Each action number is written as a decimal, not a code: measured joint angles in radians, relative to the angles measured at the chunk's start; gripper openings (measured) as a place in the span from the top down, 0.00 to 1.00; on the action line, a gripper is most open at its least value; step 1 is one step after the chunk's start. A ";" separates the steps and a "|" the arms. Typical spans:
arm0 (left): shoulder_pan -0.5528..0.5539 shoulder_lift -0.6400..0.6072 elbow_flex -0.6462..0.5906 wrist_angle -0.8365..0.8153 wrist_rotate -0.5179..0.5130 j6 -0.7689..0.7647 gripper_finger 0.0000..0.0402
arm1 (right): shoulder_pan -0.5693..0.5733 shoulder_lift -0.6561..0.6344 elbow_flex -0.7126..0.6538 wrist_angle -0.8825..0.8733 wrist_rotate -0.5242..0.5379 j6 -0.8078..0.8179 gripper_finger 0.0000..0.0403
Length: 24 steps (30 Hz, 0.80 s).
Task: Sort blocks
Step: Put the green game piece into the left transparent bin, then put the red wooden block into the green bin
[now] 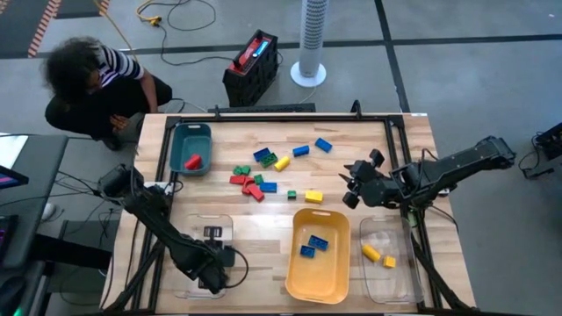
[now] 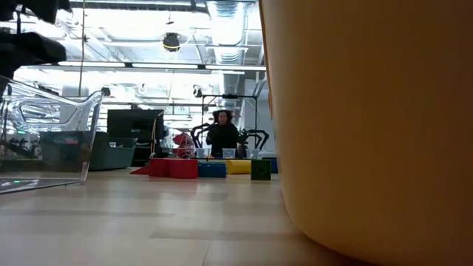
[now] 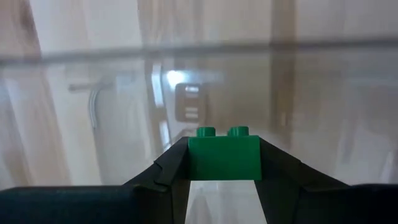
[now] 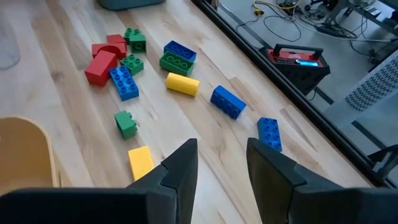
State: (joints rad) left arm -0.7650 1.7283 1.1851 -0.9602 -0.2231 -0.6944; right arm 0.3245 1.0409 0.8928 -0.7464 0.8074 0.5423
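Note:
My left gripper (image 1: 213,274) points down over the clear tray (image 1: 204,250) at the near left, shut on a green brick (image 3: 224,155). My right gripper (image 4: 222,163) hovers open above the table's right half, slanting down toward the loose blocks (image 1: 263,171), with nothing between its fingers. Those red, green, blue and yellow blocks lie on the wood mid-table. A red block (image 1: 193,161) lies in the teal tray (image 1: 180,140). Two blue blocks (image 1: 313,245) lie in the yellow tray (image 1: 294,263). Yellow blocks (image 1: 378,255) lie in the clear tray (image 1: 399,281) at the near right. My left gripper pinches the green brick by its two opposite end faces (image 3: 191,160), one finger (image 3: 171,171) on each. The fingers come from above, pointing steeply down. The brick is lifted clear over the clear tray's floor, its two studs (image 3: 222,131) turned sideways, away from the wrist.
A person (image 1: 88,79) crouches beyond the table's far left corner. In the low view the yellow tray's wall (image 2: 369,111) fills the right and the clear tray (image 2: 52,133) stands at the left. Bare wood lies between the trays and the loose blocks.

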 joint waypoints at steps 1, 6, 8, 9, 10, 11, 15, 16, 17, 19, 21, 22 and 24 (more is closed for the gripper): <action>0.000 0.000 0.000 0.008 -0.008 0.005 0.66 | 0.003 0.000 0.000 0.000 0.000 0.000 0.62; 0.004 0.000 0.000 0.036 -0.030 -0.003 0.66 | 0.002 0.000 0.000 0.000 0.001 -0.004 0.62; 0.004 0.000 0.000 0.040 -0.044 -0.006 0.63 | 0.000 0.000 0.000 0.000 0.002 -0.006 0.62; 0.004 0.000 0.000 0.040 -0.046 -0.006 0.62 | 0.000 0.000 0.000 0.000 0.004 -0.007 0.62; 0.004 0.000 0.000 0.039 -0.048 -0.007 0.60 | 0.000 0.000 0.000 0.000 0.005 -0.008 0.62; 0.007 0.000 0.000 0.038 -0.048 -0.008 0.58 | 0.000 0.000 0.000 0.000 0.005 -0.009 0.62; 0.014 0.000 0.000 0.035 -0.045 -0.009 0.53 | 0.000 0.000 0.000 0.000 0.006 -0.012 0.62; 0.014 0.000 0.000 0.036 -0.040 -0.003 0.52 | 0.000 0.000 0.000 0.000 0.005 -0.012 0.62; 0.014 0.000 0.000 0.035 -0.036 0.004 0.52 | 0.000 0.000 0.000 0.000 0.005 -0.012 0.62; 0.015 -0.001 0.012 0.008 -0.005 0.017 0.51 | 0.000 0.000 0.000 0.000 0.005 -0.012 0.62; 0.022 -0.002 0.052 -0.067 0.035 0.024 0.51 | 0.000 0.000 0.000 0.000 0.005 -0.012 0.62; 0.025 -0.002 0.079 -0.112 0.040 0.021 0.51 | 0.000 0.000 0.000 0.000 0.005 -0.012 0.62; 0.033 -0.003 0.147 -0.210 0.032 0.025 0.51 | -0.001 0.000 0.000 0.002 0.006 -0.013 0.62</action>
State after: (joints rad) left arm -0.7319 1.7252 1.3318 -1.1700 -0.1915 -0.6698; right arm 0.3240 1.0409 0.8928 -0.7443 0.8131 0.5296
